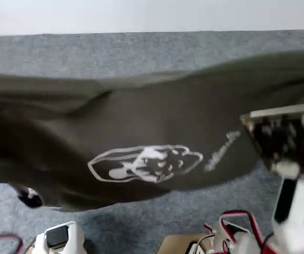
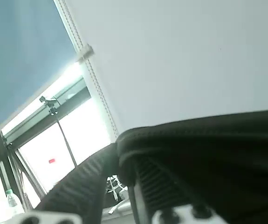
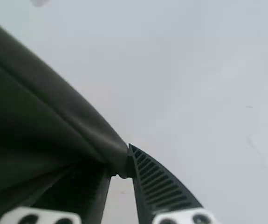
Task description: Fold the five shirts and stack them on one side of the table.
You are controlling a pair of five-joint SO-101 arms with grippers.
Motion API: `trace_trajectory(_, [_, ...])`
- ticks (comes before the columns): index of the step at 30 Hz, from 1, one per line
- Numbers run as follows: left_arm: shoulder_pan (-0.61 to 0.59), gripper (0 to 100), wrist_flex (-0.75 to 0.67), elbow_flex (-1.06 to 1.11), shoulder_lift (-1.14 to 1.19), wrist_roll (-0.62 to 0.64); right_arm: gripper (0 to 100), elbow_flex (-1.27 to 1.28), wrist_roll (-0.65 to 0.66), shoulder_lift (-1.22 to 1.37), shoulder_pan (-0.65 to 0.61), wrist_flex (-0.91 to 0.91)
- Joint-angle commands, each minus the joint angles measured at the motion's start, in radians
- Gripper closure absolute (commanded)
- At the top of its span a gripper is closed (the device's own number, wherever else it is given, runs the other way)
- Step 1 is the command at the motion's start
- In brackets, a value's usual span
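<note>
Left claw (image 2: 122,161) and right claw (image 3: 120,169) each pinch the shirt (image 1: 141,116) by its edge, stretched taut above the worktop (image 1: 141,47) — probably to lay it flat for folding.

White arm shells (image 1: 300,222) with black motor blocks (image 1: 57,236), looping red cables (image 1: 240,213); black ribbed fingers (image 3: 157,186) on white screwed bases (image 3: 180,217).

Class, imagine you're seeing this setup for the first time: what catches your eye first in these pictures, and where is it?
A dark olive shirt stretched wide over the grey table dominates the high view, a white graphic on its front. In the wrist views, the left end effector and the right end effector each pinch its edge.
</note>
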Motion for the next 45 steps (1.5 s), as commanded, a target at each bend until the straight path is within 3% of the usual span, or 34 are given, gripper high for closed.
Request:
trace_trajectory(1, [0.0, 100, 0.06, -0.09, 0.0, -0.012, 98.8, -0.012, 0.025, -0.047, 0.047, -0.016])
trace_trajectory(14, [0.002, 100, 0.284, -0.142, 0.011, -0.069, 98.8, 0.034, 0.163, -0.087, 0.047, 0.189])
trace_trajectory(21, [0.002, 100, 0.301, 0.177, 0.009, -0.071, 98.7, 0.272, 0.157, -0.051, 0.044, 0.185])
trace_trajectory(29, [0.015, 100, 0.078, 0.736, 0.011, -0.071, 98.7, 0.572, 0.101, 0.068, -0.058, 0.094])
trace_trajectory(34, [0.144, 100, -0.063, 1.009, 0.011, -0.071, 98.7, 0.749, 0.072, 0.157, -0.131, -0.021])
trace_trajectory(40, [0.285, 100, -0.218, 1.233, 0.012, -0.061, 98.7, 0.895, -0.035, 0.228, -0.214, -0.148])
trace_trajectory(45, [0.316, 100, -0.338, 1.308, 0.069, 0.075, 98.7, 0.965, -0.178, 0.275, -0.275, -0.191])
